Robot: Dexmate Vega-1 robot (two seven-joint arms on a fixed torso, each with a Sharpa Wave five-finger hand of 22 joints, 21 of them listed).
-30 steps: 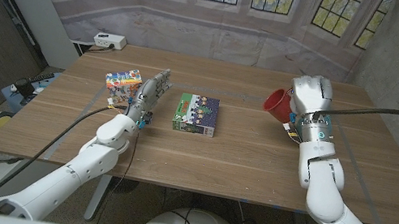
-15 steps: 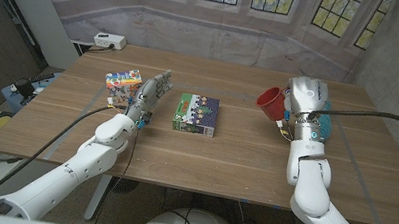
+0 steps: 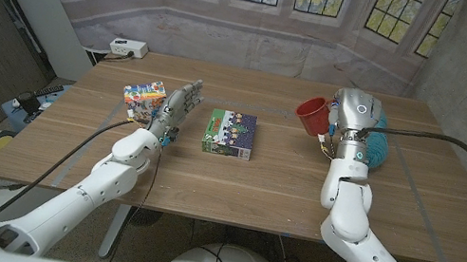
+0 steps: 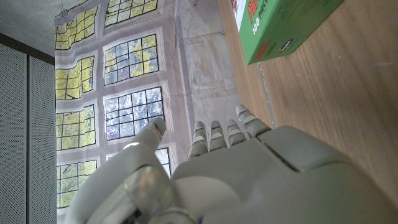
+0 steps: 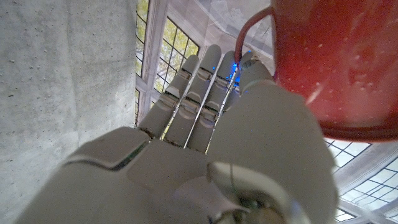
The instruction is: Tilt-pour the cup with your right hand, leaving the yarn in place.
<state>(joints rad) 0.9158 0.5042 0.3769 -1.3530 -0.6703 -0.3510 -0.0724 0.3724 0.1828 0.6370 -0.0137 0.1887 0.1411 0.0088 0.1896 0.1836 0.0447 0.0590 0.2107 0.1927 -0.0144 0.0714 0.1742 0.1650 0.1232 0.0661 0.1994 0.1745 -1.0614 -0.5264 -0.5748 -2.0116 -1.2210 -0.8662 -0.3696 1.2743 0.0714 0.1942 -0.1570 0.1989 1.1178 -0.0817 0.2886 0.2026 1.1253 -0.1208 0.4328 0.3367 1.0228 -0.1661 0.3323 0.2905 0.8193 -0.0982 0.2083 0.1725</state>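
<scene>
My right hand point(image 3: 355, 114) holds a red cup point(image 3: 312, 116) lifted above the table at the right, tilted partly to the left with the mouth facing up and left. In the right wrist view the red cup point(image 5: 329, 62) sits against the thumb side of my right hand point(image 5: 205, 143). A teal ball of yarn point(image 3: 374, 144) lies on the table just behind and right of that hand, partly hidden by the wrist. My left hand point(image 3: 174, 111) stands at the left with fingers straight and apart, holding nothing; the left wrist view shows my left hand point(image 4: 230, 168) the same way.
A green puzzle box point(image 3: 230, 133) lies at the table's middle, also seen as the green box point(image 4: 280, 28). A colourful block point(image 3: 144, 98) sits just left of my left hand. A power strip point(image 3: 129, 48) lies on the table's far left corner.
My right hand has carried the red cup leftward and slightly down, turning at the wrist. The yarn now shows more to its right. The left hand has not moved.
</scene>
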